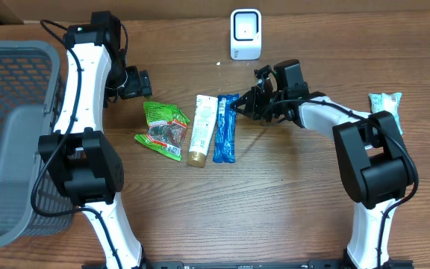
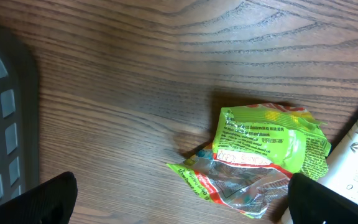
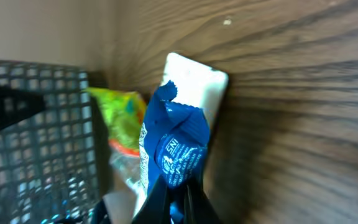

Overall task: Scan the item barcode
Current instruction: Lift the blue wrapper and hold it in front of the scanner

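Scanner (image 1: 245, 33) is the reference: small white rounded housing, hard plastic, standing at the far edge of the table.

Blue packet (image 1: 225, 131) lies on the wood in front of the scanner, toward the robot. Its long axis points roughly at the scanner. It's a slim, glossy, crinkly film with a serrated end seal.

Right gripper (image 1: 234, 107) has its jaws pinched fully together on the packet end nearest the scanner. It's a thin grip a little in from the seal, so I'd expect the rest to hang limp.

Right arm is clearly the closer one to the scanner. Left gripper (image 1: 146, 84) is spread wide and holding nothing, further off to the basket (image 1: 13, 75) side.

Cream tube (image 1: 202, 128) touches the packet on that same side, with a green snack bag (image 1: 163, 128) beyond it.

Barcode position: can't tell.
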`<state>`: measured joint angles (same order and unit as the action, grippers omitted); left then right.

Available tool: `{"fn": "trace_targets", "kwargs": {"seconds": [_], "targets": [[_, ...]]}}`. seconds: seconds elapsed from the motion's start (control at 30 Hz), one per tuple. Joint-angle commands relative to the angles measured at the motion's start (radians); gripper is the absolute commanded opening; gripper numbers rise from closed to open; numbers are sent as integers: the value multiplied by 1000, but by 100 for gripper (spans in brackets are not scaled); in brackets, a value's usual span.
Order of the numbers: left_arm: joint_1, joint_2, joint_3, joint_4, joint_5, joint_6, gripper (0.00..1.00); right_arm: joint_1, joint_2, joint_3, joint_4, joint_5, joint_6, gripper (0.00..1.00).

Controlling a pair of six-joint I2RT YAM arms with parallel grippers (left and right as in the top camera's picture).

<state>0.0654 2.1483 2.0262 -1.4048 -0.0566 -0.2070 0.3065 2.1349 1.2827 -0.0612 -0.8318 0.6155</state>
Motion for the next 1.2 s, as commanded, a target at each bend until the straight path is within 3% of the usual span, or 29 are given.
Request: {"fn": "trace_targets", "kwargs": {"seconds": [0.0, 0.5, 0.73, 0.9, 1.03, 1.17], "targets": [[-9, -24, -2, 0, 4, -10, 100, -46, -150, 16, -18, -150, -17, 4], [-9, -24, -2, 0, 4, -10, 100, -85, -530, 16, -73, -158, -66, 4], [-9, -24, -2, 0, 4, -10, 99, -85, -644, 16, -176, 15, -66, 4], [-9, -24, -2, 0, 4, -10, 99, -72, -678, 15, -271, 238, -81, 4], [-9, -24, -2, 0, 4, -10, 100, 3, -672, 15, -308, 706, -236, 4], [-9, -24, -2, 0, 4, -10, 100, 44, -628, 14, -254, 958, -336, 4]]}}
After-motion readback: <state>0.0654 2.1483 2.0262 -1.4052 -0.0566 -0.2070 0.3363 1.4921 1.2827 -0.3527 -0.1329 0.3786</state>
